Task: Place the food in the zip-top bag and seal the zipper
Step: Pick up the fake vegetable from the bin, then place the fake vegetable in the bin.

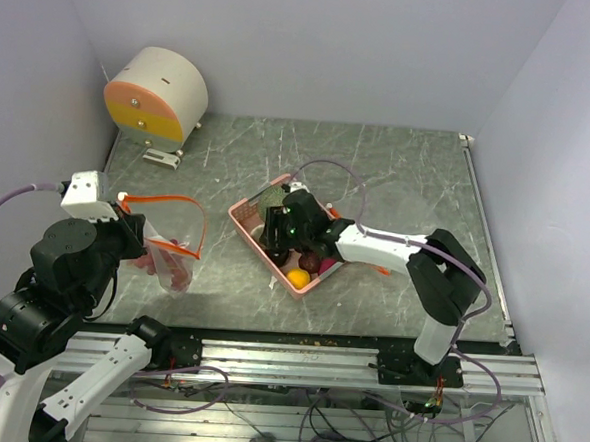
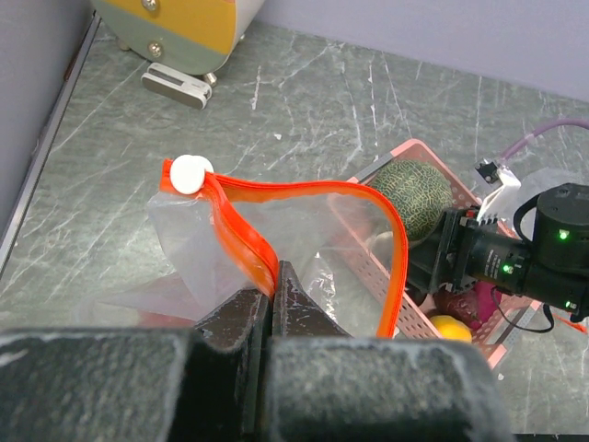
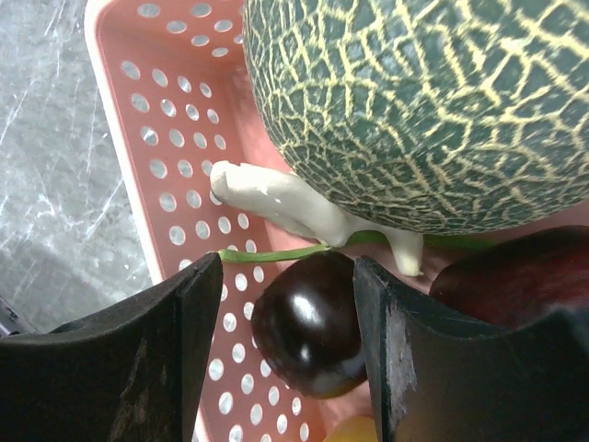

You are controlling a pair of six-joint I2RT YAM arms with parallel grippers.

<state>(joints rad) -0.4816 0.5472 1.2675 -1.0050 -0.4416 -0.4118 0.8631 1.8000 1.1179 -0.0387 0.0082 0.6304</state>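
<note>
At nine o'clock from the pink basket [image 1: 247,218], the left gripper [image 2: 273,295] pinches the zipper [image 2: 313,191]. Inside it the right gripper [image 3: 287,267], jaws half-spread, straddles a dark grape [image 3: 308,322].

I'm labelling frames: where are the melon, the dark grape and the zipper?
melon [image 3: 414,101], right wrist view, netted rind.
dark grape [image 3: 308,322], right wrist view, glossy middle.
zipper [image 2: 294,191], left wrist view, top stretch of strip.

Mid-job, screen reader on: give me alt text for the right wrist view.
Open jaws of the right gripper straddle a dark purple fruit lying in the pink basket. Beyond it, a whitish piece pokes out from under a netted green melon.
</note>
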